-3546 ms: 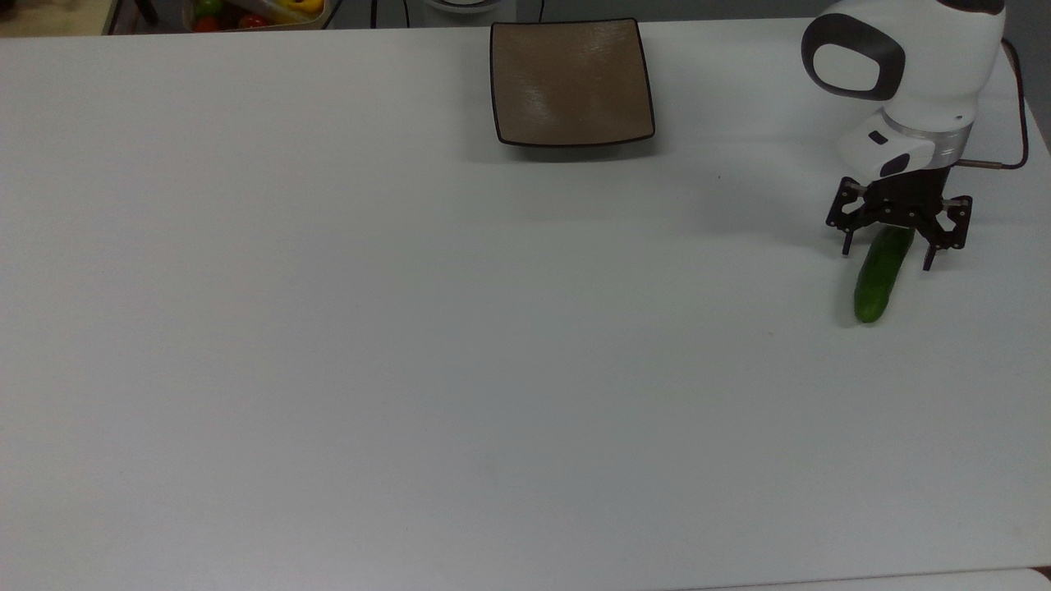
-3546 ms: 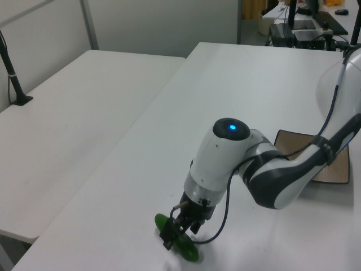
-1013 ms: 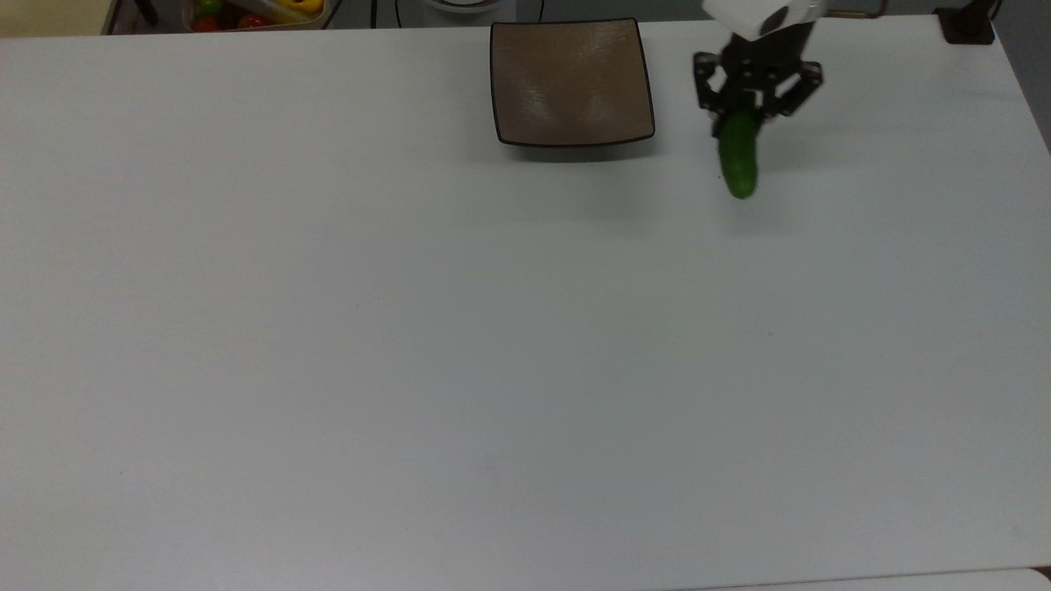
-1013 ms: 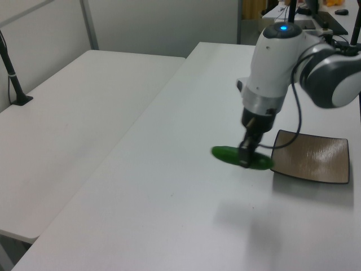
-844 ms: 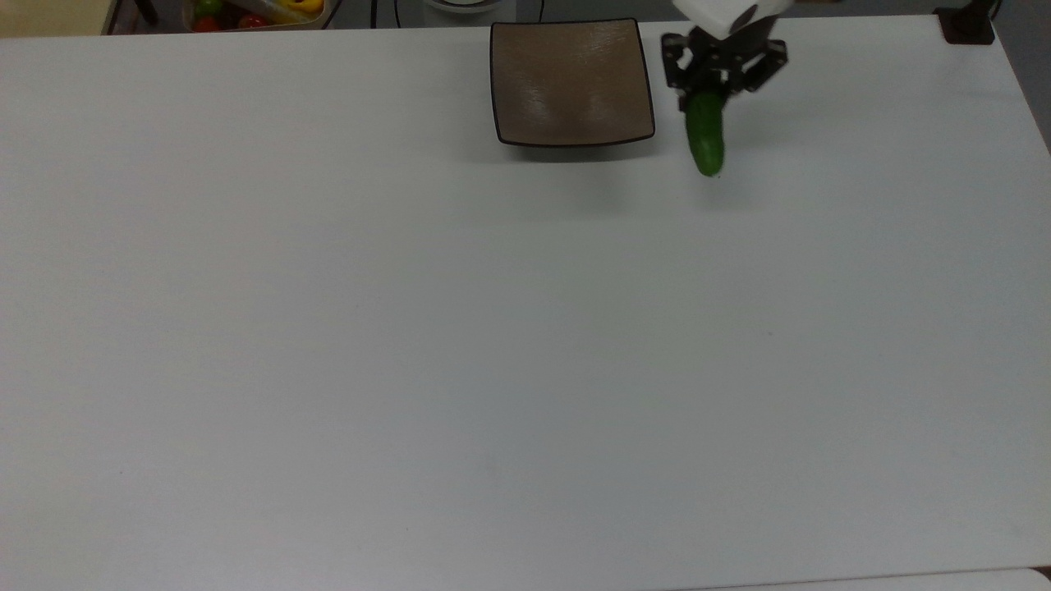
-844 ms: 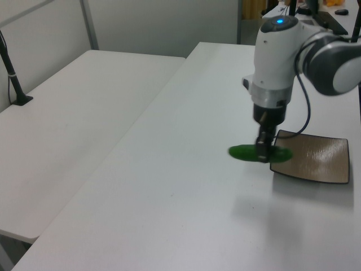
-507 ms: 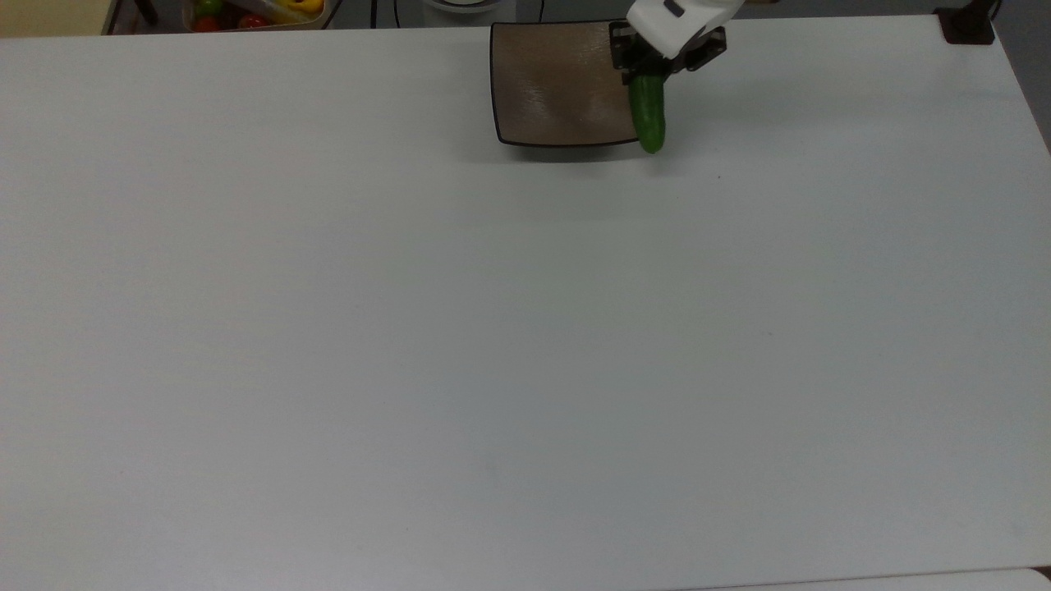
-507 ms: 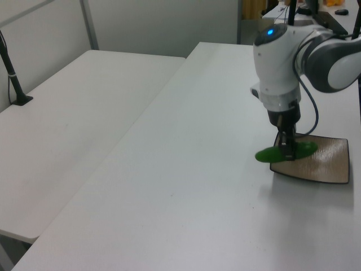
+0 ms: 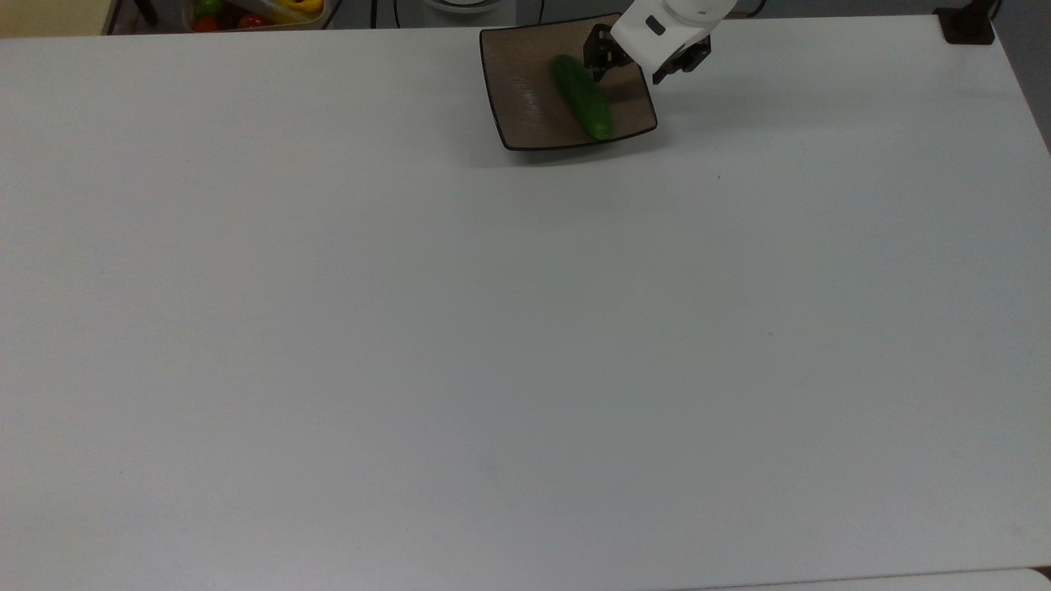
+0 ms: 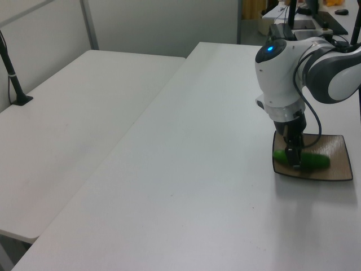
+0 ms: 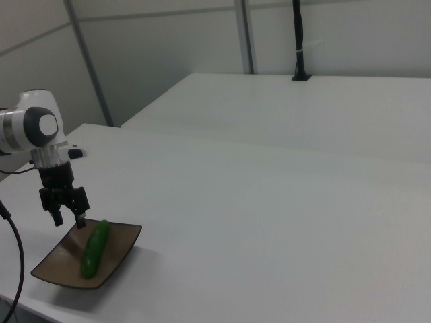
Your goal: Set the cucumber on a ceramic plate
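Change: cucumber (image 9: 582, 97) released since half a second ago, lies diagonally on ceramic plate (image 9: 517, 115) | Gripper (image 11: 67, 216): fingers spread, empty, just above plate | Judgement: placement appears complete; plate seems nudged askew.

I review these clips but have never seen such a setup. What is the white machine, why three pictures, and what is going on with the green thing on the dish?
The white machine is a robot arm; its black two-fingered end effector does the grasping. Three cameras film the same moment: the top view from overhead, the left and right views from opposite sides. On the white table sits a square brown ceramic plate, and a cucumber lies on it. The end effector is open just above the plate, holding nothing.
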Available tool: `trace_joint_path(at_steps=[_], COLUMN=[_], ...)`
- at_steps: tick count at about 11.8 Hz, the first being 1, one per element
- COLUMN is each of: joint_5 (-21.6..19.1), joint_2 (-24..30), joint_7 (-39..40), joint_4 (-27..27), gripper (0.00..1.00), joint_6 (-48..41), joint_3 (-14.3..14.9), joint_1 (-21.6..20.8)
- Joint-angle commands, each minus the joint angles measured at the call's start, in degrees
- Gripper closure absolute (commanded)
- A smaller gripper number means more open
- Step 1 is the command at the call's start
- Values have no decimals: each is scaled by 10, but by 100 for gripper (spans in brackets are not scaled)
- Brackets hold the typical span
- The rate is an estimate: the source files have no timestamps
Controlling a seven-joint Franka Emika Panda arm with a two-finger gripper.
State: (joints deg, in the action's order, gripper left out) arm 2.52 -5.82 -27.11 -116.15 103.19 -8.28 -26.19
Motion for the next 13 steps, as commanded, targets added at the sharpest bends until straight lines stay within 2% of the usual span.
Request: trace_joint_path(at_steps=[1,4,6,8,11,13], joint_5=[-12,-12,-12,-12,-14,-29], joint_2=[12,31,41,53,69,73], joint_7=[5,7,20,97,137,180], joint_4=[5,24,47,67,90,107], gripper=[2,0,0,0,0,0], joint_6=[-9,-6,-3,-3,-6,-1], joint_3=[-6,-3,15,39,40,41], joint_1=[7,25,41,58,139,178])
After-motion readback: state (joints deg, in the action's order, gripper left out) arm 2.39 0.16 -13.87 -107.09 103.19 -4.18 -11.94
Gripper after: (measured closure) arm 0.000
